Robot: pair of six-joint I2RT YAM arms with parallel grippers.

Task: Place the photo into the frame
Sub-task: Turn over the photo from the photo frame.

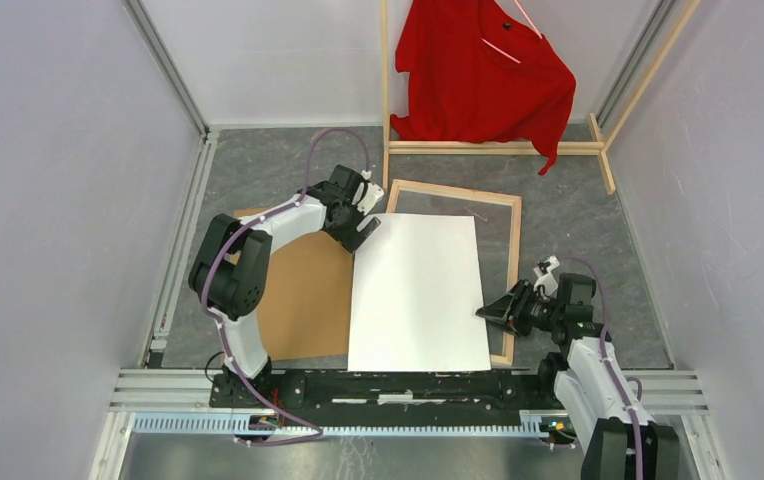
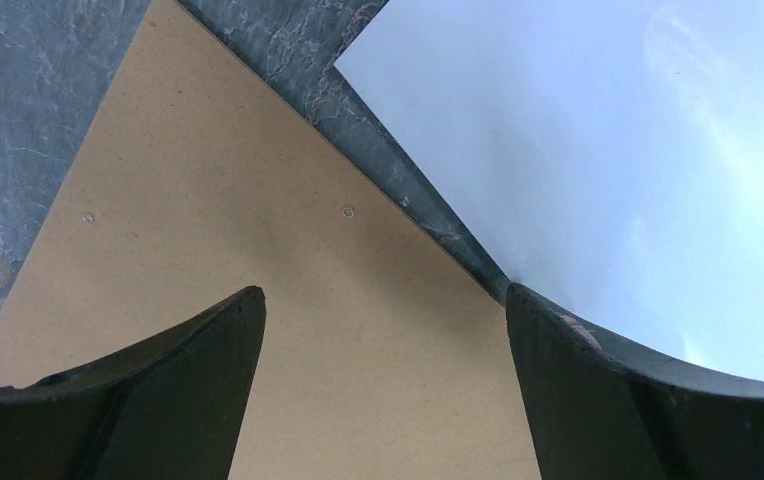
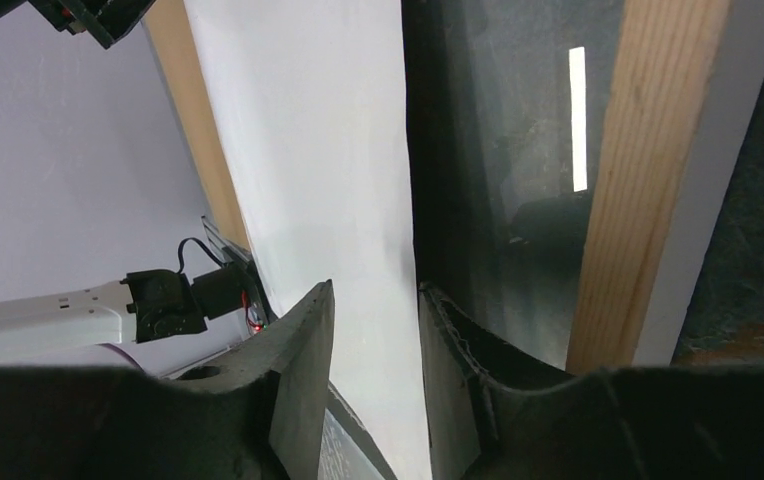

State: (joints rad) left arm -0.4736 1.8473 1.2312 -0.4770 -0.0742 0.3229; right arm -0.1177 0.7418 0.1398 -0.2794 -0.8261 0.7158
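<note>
The photo lies white back up, its right part over the frame, which lies on the table with its bare-wood side up. My left gripper hovers open at the photo's far left corner; in its wrist view the gripper is over the brown board, with the photo just right of it. My right gripper is at the photo's right edge. In the right wrist view the gripper is open, its jaws straddling the photo's edge with a gap, beside the frame's wooden rail.
A brown backing board lies left of the photo, partly under it. A wooden clothes rack with a red shirt stands at the back. Grey walls close in both sides, and a metal rail runs along the left.
</note>
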